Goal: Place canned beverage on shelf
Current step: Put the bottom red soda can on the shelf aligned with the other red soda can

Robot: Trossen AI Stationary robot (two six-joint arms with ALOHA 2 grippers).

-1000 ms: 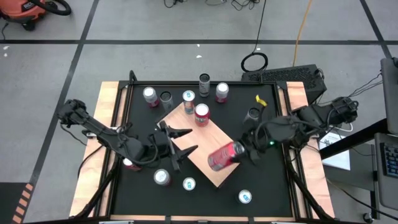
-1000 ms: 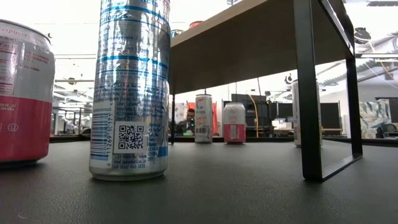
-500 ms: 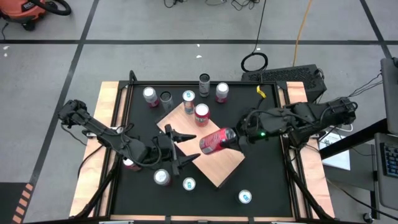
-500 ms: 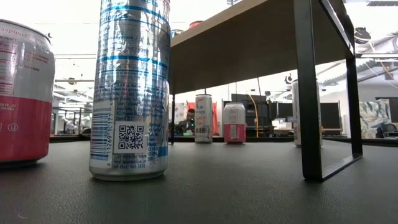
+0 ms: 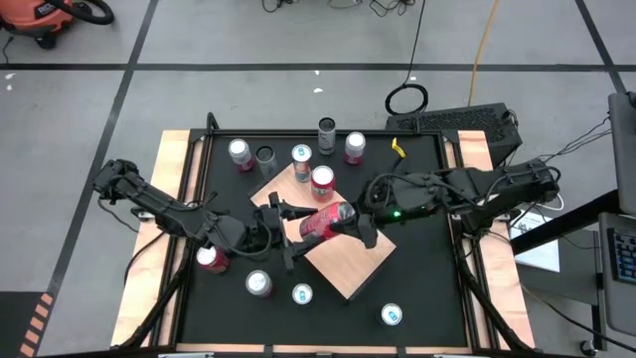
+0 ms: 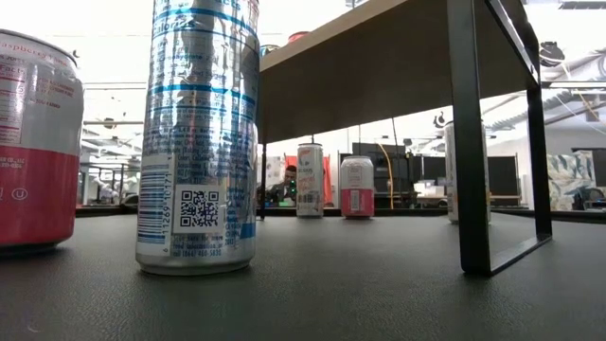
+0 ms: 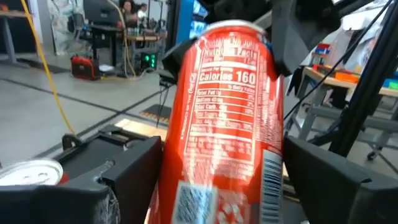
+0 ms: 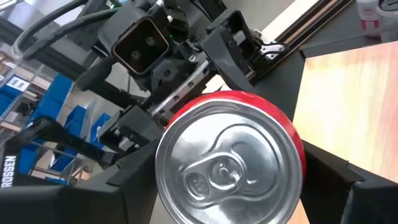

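A red canned beverage hangs lying level above the pale wooden shelf. My right gripper reaches in from the table's right and is shut on the can's top end. My left gripper comes from the table's left and is open. Its fingers stand on either side of the can's bottom end; whether they touch it I cannot tell. A red-topped can stands on the shelf's far part. My right gripper pinches the can's round wall just below its top rim between its two fingers. The fingers come nearly level from the table's right and lie along the can. The can is lifted clear of the shelf, its lid facing back toward my right wrist.
Loose cans stand on the black table around the shelf: some at the far edge, some near the front and one at the left. In the low view a silver-blue can and a pink can stand before the shelf's black legs.
My right gripper has carried the red can over the shelf toward the table's left and far side, up to my left gripper. The can stays clear of the shelf and has turned to point at the left gripper, whose fingers now flank its bottom end.
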